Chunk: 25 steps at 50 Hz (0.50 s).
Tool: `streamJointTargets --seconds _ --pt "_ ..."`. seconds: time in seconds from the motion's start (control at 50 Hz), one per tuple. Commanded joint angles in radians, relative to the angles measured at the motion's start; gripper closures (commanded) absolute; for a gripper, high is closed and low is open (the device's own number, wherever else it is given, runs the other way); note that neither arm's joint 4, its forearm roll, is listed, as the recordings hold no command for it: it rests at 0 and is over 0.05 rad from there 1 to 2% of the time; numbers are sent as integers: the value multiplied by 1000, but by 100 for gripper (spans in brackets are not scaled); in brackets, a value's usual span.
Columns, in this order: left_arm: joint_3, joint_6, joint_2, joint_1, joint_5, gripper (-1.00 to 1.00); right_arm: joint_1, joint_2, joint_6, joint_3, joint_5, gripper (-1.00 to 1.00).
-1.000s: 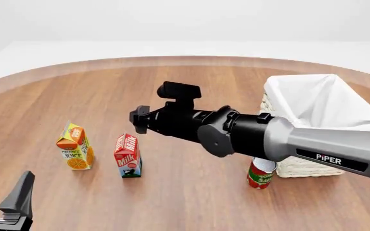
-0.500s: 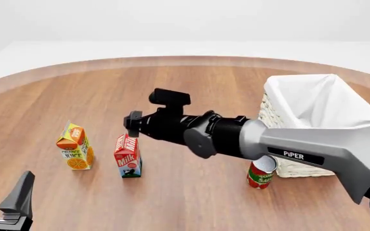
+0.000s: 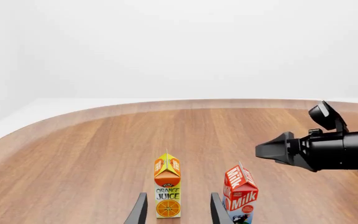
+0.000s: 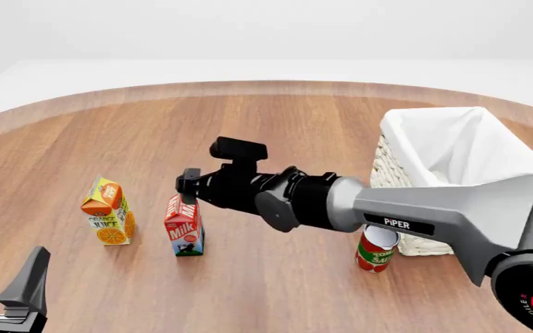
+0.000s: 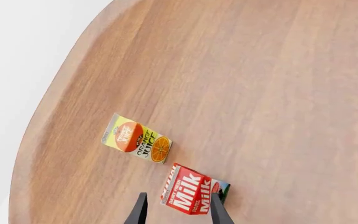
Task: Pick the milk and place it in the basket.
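Observation:
The milk (image 4: 184, 225) is a small red carton standing upright on the wooden table, right of the orange juice carton (image 4: 107, 211). My right gripper (image 4: 188, 186) is open, just above and behind the milk's top. In the right wrist view the milk (image 5: 191, 189) lies between the two spread fingers of the right gripper (image 5: 177, 211), not gripped. The basket (image 4: 461, 166), off-white wicker with a white lining, stands at the right. My left gripper (image 4: 3, 291) is open and empty at the near left edge. In its wrist view it (image 3: 175, 212) faces the juice (image 3: 167, 191) and the milk (image 3: 240, 193).
A red can (image 4: 376, 251) stands in front of the basket's near left corner, partly hidden by my right arm. The right arm (image 4: 415, 215) spans from the right edge across the basket's front. The juice carton (image 5: 136, 138) stands close to the milk.
My right gripper has moved left and down, from a little above and right of the milk's top to just over it. The left arm and all objects have not moved.

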Motion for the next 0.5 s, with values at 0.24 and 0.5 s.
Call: streamJointTargets --seconds 0.24,0.5 --pt "0 0 0 0 0 -100 -5 49 -1 -49 13 -100" --pt "0 0 0 0 0 -100 6 73 21 -48 -5 -100"
